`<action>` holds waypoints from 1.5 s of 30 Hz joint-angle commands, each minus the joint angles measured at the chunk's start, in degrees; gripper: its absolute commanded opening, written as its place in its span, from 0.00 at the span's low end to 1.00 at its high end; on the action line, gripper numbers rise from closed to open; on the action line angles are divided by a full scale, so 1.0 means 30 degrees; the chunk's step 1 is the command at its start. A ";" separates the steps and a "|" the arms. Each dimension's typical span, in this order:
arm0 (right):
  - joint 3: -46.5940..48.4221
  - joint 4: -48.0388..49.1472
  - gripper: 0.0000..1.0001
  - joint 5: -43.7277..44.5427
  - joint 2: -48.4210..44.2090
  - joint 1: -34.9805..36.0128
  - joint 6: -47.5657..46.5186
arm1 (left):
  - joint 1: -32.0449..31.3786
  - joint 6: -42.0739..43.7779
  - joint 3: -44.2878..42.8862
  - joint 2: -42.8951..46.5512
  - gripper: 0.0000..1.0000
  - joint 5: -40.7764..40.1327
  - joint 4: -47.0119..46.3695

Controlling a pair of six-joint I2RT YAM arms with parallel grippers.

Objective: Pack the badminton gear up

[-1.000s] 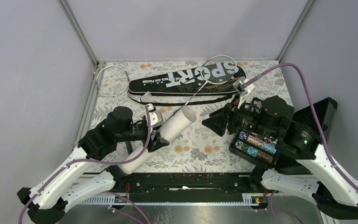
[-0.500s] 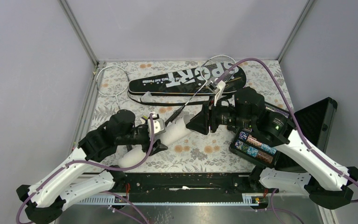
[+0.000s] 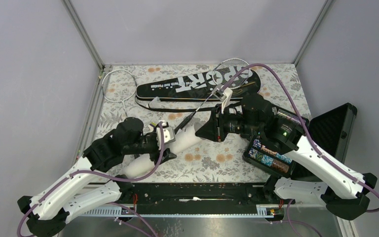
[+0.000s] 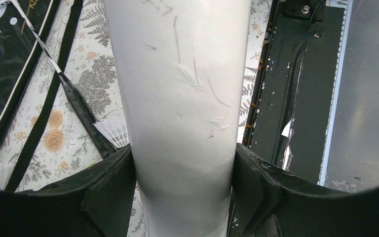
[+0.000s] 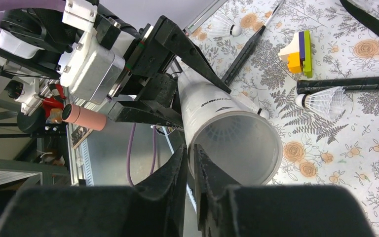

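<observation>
1. The left hand [image 4: 184, 190] is clamping the white tube [image 4: 177, 89] around its body, with one black finger pressing on each side.
2. The white tube is lying at a slant over the near left part of the floral tabletop [image 3: 212, 159]. Its lower end is reaching toward the front edge and its open mouth is pointing toward the right hand [image 5: 190, 163].
3. The right hand is sitting at the rim of that open mouth with its fingers drawn almost together, only a thin slit showing between them. The rim is meeting the slit, but I cannot tell whether the fingers are pinching it.
4. The black bag [image 3: 197, 81], lettered "SPORT", is lying across the far side of the tabletop.
5. One racket [image 3: 207, 100] is resting with its head on the black bag. Its shaft is running down toward the white tube and its black handle is lying just beside it.
6. The second racket [image 3: 120, 83] is lying at the far left, beside the black bag.
7. One shuttlecock [image 4: 113, 131] is lying between the racket handle and the white tube.
8. Another shuttlecock [image 5: 321, 101] is lying on its side near the small stack of toy blocks [image 5: 296, 54].
9. The black hard case [image 3: 269, 159] is standing open at the near right, showing colourful foil-wrapped items.
</observation>
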State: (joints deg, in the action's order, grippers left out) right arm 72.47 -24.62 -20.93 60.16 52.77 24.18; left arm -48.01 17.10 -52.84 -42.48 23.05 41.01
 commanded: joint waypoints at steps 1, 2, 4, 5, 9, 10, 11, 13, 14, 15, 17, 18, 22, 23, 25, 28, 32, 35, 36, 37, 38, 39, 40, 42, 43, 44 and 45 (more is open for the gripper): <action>0.0071 0.0890 0.12 -0.0363 -0.0336 0.0046 0.0045 | -0.0079 0.0568 0.0101 0.0683 0.29 -0.0962 -0.0839; 0.0051 0.0911 0.07 -0.0324 -0.0476 0.0024 0.0013 | -0.0081 0.0554 0.0184 0.0797 0.29 -0.1229 -0.0854; 0.0021 0.0939 0.00 -0.0241 -0.0851 -0.0034 -0.0083 | -0.0065 0.0661 0.0328 0.1077 0.28 -0.1635 -0.0946; 0.0002 0.0963 0.00 -0.0133 -0.1057 -0.0082 -0.0128 | -0.0080 0.0745 0.0416 0.1201 0.28 -0.1734 -0.0996; -0.0220 0.0942 0.00 0.0356 -0.1916 -0.0281 -0.0436 | -0.0074 0.0901 0.0849 0.1695 0.27 -0.2394 -0.1384; -0.0312 0.0934 0.00 0.0417 -0.2094 -0.0351 -0.0421 | -0.0080 0.0915 0.0957 0.1784 0.27 -0.2539 -0.1457; -0.0400 0.0952 0.00 0.0487 -0.2249 -0.0403 -0.0405 | -0.0081 0.0934 0.1044 0.1846 0.27 -0.2638 -0.1495; -0.0691 0.0971 0.00 0.0621 -0.2507 -0.0473 -0.0330 | -0.0079 0.0975 0.1207 0.1958 0.27 -0.2905 -0.1548; -0.0865 0.0964 0.00 0.0769 -0.2663 -0.0477 -0.0339 | -0.0077 0.0953 0.1254 0.2011 0.27 -0.3171 -0.1584; -0.1103 0.0941 0.00 0.1048 -0.2807 -0.0524 -0.0370 | -0.0073 0.0909 0.1325 0.2058 0.27 -0.3585 -0.1599; -0.1559 0.0597 0.00 0.2020 -0.2992 -0.0562 -0.0479 | -0.0079 0.0869 0.1435 0.2204 0.27 -0.4524 -0.1667; -0.1797 0.0302 0.00 0.2588 -0.3013 -0.0569 -0.0559 | -0.0081 0.0862 0.1543 0.2331 0.27 -0.5091 -0.1785; -0.2739 -0.1005 0.00 0.4823 -0.2642 -0.0572 -0.0425 | -0.0073 0.0838 0.2190 0.3127 0.27 -0.7812 -0.2978; -0.3087 -0.1210 0.00 0.5359 -0.2489 -0.0570 -0.0200 | -0.0080 0.0859 0.2392 0.3428 0.27 -0.8790 -0.3418; -0.4221 -0.1311 0.00 0.6460 -0.2202 -0.0555 0.0483 | -0.0081 0.0898 0.2822 0.4015 0.27 -1.0583 -0.4594; -0.5932 -0.0649 0.00 0.7411 -0.1536 -0.0570 0.1498 | -0.0081 0.1674 0.3852 0.5077 0.27 -1.3042 -0.6499; -0.7417 0.0145 0.00 0.8021 0.0447 -0.0568 0.2854 | -0.0081 0.2109 0.4746 0.6348 0.27 -1.4994 -0.8378; -0.8178 0.1159 0.01 0.8298 0.2463 -0.0569 0.3813 | -0.0081 0.2063 0.5059 0.6973 0.28 -1.5520 -0.8484; -0.8334 0.1558 0.02 0.8430 0.3027 -0.0570 0.4083 | -0.0081 0.2041 0.5215 0.7197 0.28 -1.5584 -0.8464; -0.8471 0.1927 0.04 0.8505 0.3621 -0.0570 0.4315 | -0.0074 0.2005 0.5366 0.7397 0.28 -1.5617 -0.8458; -0.8609 0.2277 0.05 0.8647 0.4113 -0.0570 0.4541 | -0.0080 0.1924 0.5524 0.7631 0.28 -1.5636 -0.8471; -0.8692 0.2606 0.05 0.8793 0.4680 -0.0570 0.4698 | -0.0081 0.1772 0.5694 0.7828 0.28 -1.5675 -0.8506; -0.8761 0.2922 0.05 0.8979 0.5077 -0.0559 0.4903 | -0.0059 0.1733 0.5807 0.8058 0.28 -1.5706 -0.8576; -0.8860 0.3436 0.04 0.9481 0.5729 -0.0570 0.5293 | -0.0080 0.1769 0.6011 0.8372 0.28 -1.5857 -0.8778; -0.8855 0.3539 0.03 0.9722 0.6043 -0.0562 0.5444 | -0.0074 0.1755 0.6044 0.8504 0.28 -1.5930 -0.8812; -0.8825 0.3595 0.04 0.9780 0.6265 -0.0569 0.5532 | -0.0076 0.1731 0.6041 0.8611 0.29 -1.6049 -0.8809; -0.8755 0.3632 0.05 0.9747 0.6487 -0.0570 0.5602 | -0.0077 0.1739 0.6019 0.8680 0.29 -1.6148 -0.8801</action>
State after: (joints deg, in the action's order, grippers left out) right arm 45.71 -18.35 4.58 77.95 51.27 37.87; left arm -48.16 22.09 -34.50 -17.89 -22.24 20.40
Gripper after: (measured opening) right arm 0.044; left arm 0.635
